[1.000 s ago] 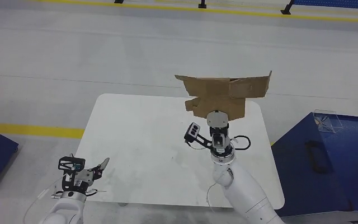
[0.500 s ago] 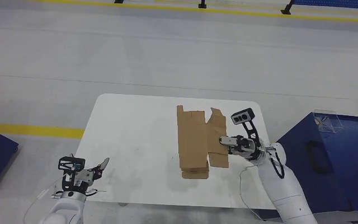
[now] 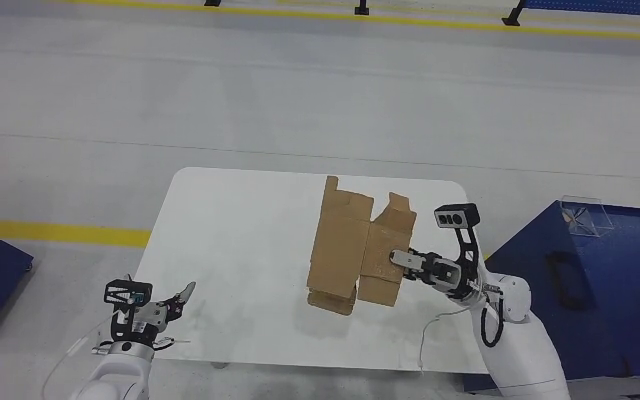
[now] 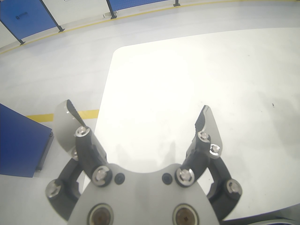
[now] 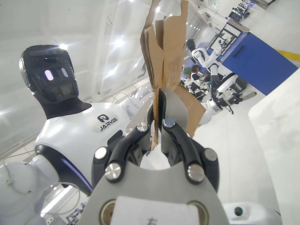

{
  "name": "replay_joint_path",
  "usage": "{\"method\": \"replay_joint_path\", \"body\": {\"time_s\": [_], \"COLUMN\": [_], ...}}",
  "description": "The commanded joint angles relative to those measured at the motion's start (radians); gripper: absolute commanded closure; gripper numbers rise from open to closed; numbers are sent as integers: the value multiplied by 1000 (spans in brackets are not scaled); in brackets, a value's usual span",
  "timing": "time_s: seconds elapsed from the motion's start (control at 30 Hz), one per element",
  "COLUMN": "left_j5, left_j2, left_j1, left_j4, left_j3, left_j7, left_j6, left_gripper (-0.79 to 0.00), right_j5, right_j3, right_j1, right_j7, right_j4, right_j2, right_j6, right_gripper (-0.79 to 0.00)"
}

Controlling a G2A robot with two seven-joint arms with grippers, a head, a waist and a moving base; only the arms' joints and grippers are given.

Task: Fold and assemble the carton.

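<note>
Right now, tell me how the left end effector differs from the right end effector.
The left end effector is open and empty; the right end effector is shut on the carton. The left one sits at the near left corner of the table, the right one toward its right side. Both share the same two-finger build.

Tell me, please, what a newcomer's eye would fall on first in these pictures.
The flattened brown carton stands out first, held over the right half of the white table with the right gripper shut on its edge. Next comes the left gripper, open with nothing in it, at the table's near left corner.
</note>
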Motion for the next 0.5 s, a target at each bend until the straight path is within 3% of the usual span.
{"method": "replay_joint_path", "body": {"time_s": [0.0,0.1,0.17,0.47], "left_j5": [0,0,0,0], "left_j2": [0,0,0,0], "left_j1": [0,0,0,0], "left_j4": [0,0,0,0], "left_j3": [0,0,0,0], "left_j7": [0,0,0,0], "left_j6": [0,0,0,0], "left_gripper": [-785,-785,-785,-785], "right_j5": [0,-113,-296,-717], "right_j3": [0,47,134,437], "right_j1": [0,8,-4,-123], "right_j7": [0,-42,-114,-425], "right_j4": [0,-87,-162,-366], "right_j2": [0,8,23,58], "right_j6": [0,-42,-113,-425], "right_gripper": [0,0,0,0]}}
